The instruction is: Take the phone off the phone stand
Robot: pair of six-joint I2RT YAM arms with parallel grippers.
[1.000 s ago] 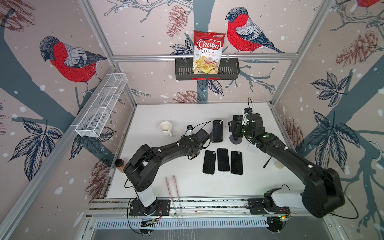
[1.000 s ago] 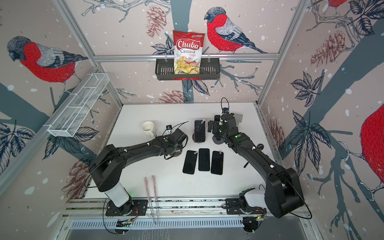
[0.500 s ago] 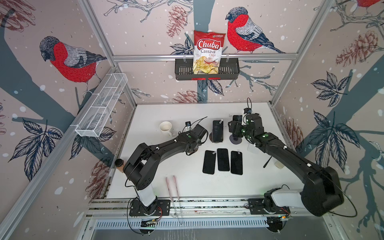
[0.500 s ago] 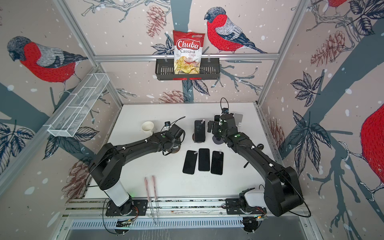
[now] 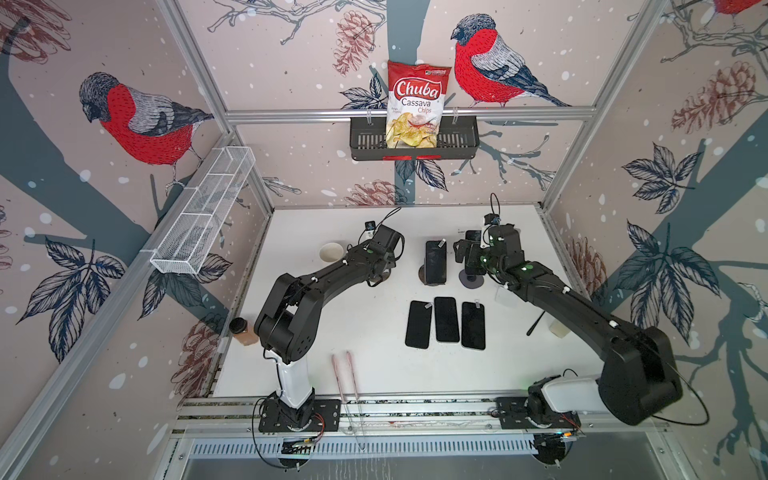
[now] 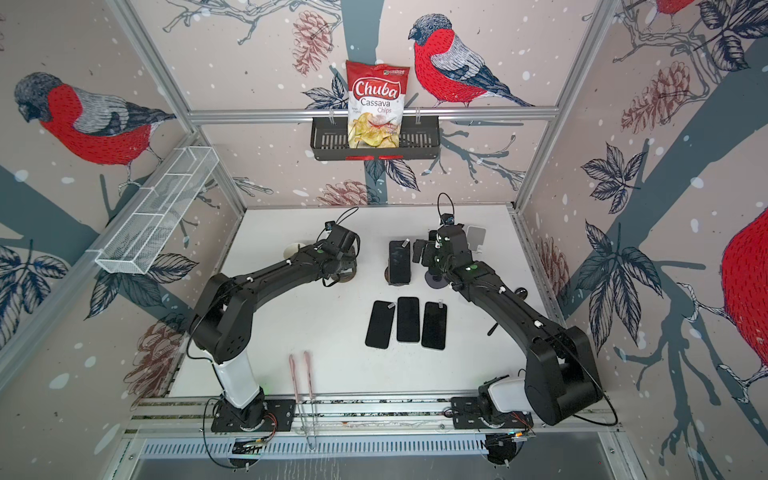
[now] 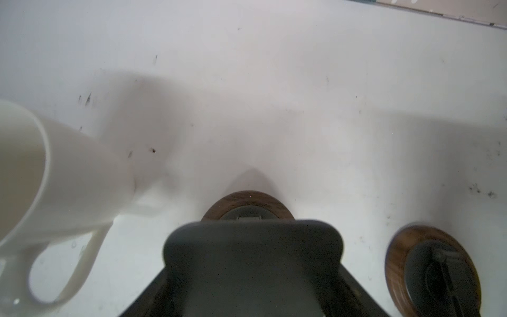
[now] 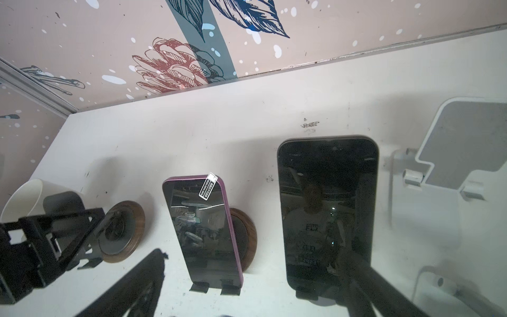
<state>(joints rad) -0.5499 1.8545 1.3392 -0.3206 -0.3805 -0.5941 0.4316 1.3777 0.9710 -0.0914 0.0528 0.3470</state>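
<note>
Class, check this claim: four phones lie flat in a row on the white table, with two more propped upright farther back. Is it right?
Only the count is wrong. Both top views show three phones lying flat in a row, not four. The rest holds: a purple-edged phone and a black phone are propped upright farther back.

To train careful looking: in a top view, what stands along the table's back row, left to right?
White mug, empty wood-based stand, phone on its stand, right gripper, white stand.
</note>
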